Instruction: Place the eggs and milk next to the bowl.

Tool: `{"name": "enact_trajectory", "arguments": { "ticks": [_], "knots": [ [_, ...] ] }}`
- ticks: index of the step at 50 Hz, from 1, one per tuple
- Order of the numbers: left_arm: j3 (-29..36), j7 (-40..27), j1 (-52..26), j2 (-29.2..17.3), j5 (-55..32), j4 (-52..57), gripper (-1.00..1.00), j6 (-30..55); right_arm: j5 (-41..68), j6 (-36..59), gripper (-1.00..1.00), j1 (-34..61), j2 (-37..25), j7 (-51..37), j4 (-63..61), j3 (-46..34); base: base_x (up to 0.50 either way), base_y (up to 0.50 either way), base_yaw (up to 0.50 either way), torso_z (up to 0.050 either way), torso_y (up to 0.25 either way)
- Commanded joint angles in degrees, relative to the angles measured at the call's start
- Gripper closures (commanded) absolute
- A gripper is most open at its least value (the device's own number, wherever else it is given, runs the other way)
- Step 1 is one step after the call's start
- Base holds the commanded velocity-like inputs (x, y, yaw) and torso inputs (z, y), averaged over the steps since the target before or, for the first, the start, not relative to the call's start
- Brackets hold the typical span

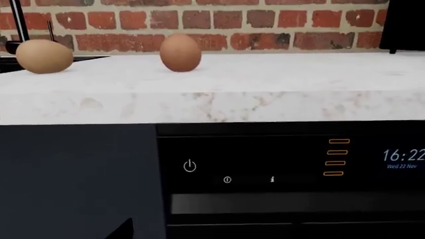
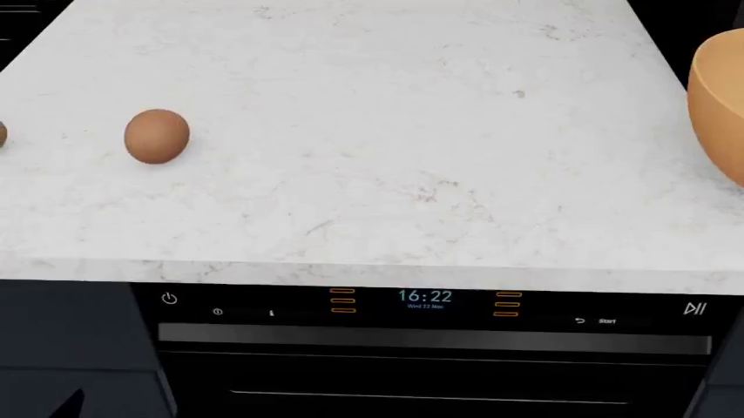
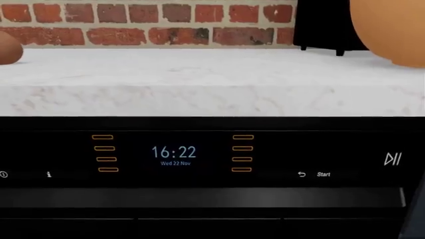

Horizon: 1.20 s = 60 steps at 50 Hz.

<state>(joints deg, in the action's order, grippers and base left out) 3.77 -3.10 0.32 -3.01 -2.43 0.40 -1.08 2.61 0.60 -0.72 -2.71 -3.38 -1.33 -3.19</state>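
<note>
Neither gripper is seen in any view, so their state cannot be told. Two smooth brown oval eggs (image 1: 180, 52) (image 1: 44, 56) are set apart near the white marble countertop's (image 2: 384, 139) left edge, and the large orange-tan round bowl (image 2: 720, 100) is seen at its right edge, before a red brick wall (image 1: 199, 22); the milk is not seen.

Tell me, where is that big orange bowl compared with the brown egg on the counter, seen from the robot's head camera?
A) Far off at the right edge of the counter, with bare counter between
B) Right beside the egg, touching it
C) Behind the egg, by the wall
A: in the head view the bowl sits at the right edge, while the egg lies far left across the white counter.
</note>
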Motion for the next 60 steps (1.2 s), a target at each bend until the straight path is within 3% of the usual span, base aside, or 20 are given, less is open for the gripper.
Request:
{"name": "enact_trajectory", "arguments": {
  "ticks": [1,3,30,42,53,60],
  "knots": [
    [2.7,-0.4,1.0,-2.1,1.5,-1.7,-1.00,-8.7,0.5,0.8,-1.00,-0.3,-1.0,-1.7,-1.2,-1.7,0.00,0.00,0.00,0.000,0.000],
    [1.9,1.2,1.6,-1.8,-3.1,0.0,-1.00,-5.9,0.5,1.0,-1.00,-0.3,-1.2,-2.0,-1.6,-1.9,0.00,0.00,0.00,0.000,0.000],
    [5.3,-0.8,1.5,-3.8,-2.4,4.2,-1.00,-6.1,2.5,5.0,-1.00,0.2,-3.3,-5.7,-7.1,-2.5,0.00,0.00,0.00,0.050,0.000],
    [4.9,-1.2,-3.0,-6.4,-6.9,20.4,-1.00,10.4,2.1,16.1,-1.00,2.4,-6.8,-7.2,-19.5,-1.8,0.00,0.00,0.00,0.050,0.000],
    [-2.6,-3.2,-21.6,-11.3,-21.5,33.3,-1.00,41.2,4.3,33.5,-1.00,11.1,-12.4,-5.8,-33.7,1.2,0.00,0.00,0.00,0.005,0.000],
    [-6.4,-4.2,-31.8,-13.4,-26.9,35.0,-1.00,50.6,7.2,41.6,-1.00,18.1,-14.1,-4.8,-37.3,4.0,0.00,0.00,0.00,0.000,0.000]
  ]
}}
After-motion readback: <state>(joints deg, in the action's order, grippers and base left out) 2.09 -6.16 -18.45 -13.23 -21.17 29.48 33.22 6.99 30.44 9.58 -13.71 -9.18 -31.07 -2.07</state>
